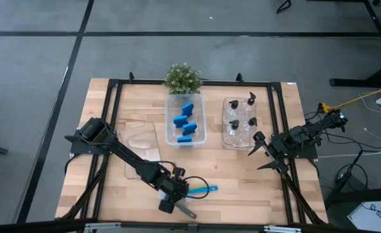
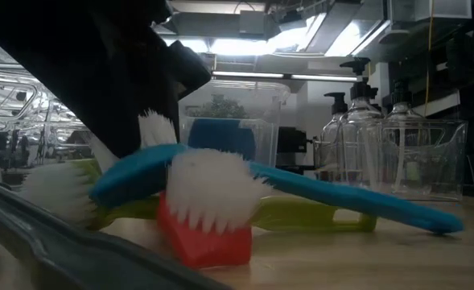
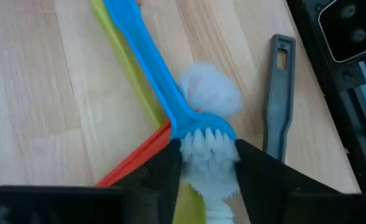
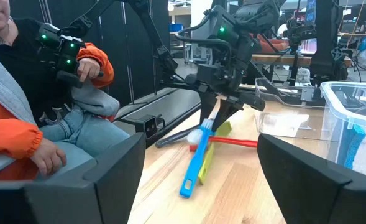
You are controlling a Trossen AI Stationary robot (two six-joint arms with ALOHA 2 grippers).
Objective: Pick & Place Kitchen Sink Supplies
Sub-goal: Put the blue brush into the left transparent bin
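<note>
At the lower middle of the high view my left gripper (image 1: 173, 193) pinches the bristle head of the blue brush (image 3: 164, 81) on the wood table (image 1: 242, 184). My right gripper (image 1: 260, 155) waits open, right of centre. A seated person (image 4: 40, 118) shows beyond.

Blue brush (image 3: 146, 68) — white bristles (image 3: 207, 155)

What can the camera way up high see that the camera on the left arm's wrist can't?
Only the high view shows the potted plant, the bin of blue sponges, the bin of pump bottles, an empty clear bin and the right gripper waiting open beside the bottles.

Only the left wrist view shows the red brush and the left gripper's fingers on either side of white bristles.

Both show the blue brush, yellow-green brush, grey brush and wooden table.
</note>
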